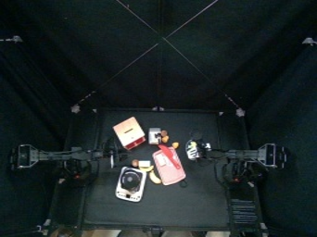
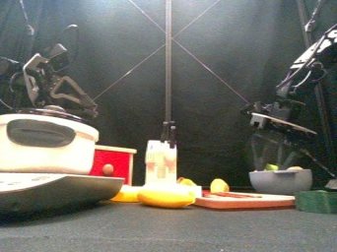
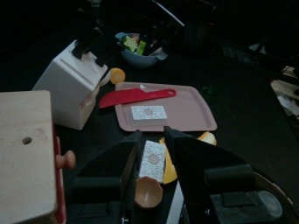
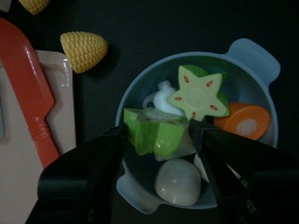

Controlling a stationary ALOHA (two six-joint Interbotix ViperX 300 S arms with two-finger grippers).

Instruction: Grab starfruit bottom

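Observation:
The starfruit (image 4: 198, 92), a yellow-green star-shaped slice with a green rim, lies in a blue-grey bowl (image 4: 251, 61) beside a green piece (image 4: 156, 131), a white egg (image 4: 177, 179) and an orange slice (image 4: 247, 121). My right gripper (image 4: 162, 140) hangs open just over the bowl's contents, one jaw on each side of the green piece, with the starfruit just beyond its tips. It holds nothing. From the front, the bowl (image 2: 279, 181) stands at the right under that arm. My left gripper (image 3: 153, 144) rests at the table's left, slightly open and holding nothing.
Next to the bowl lie a ridged yellow piece (image 4: 82, 48) and a red knife (image 4: 35, 87) on a pink cutting board (image 3: 158, 114). A white block (image 3: 76, 79), a pink-red box (image 1: 126, 130) and a white appliance (image 1: 130, 183) crowd the table's left half.

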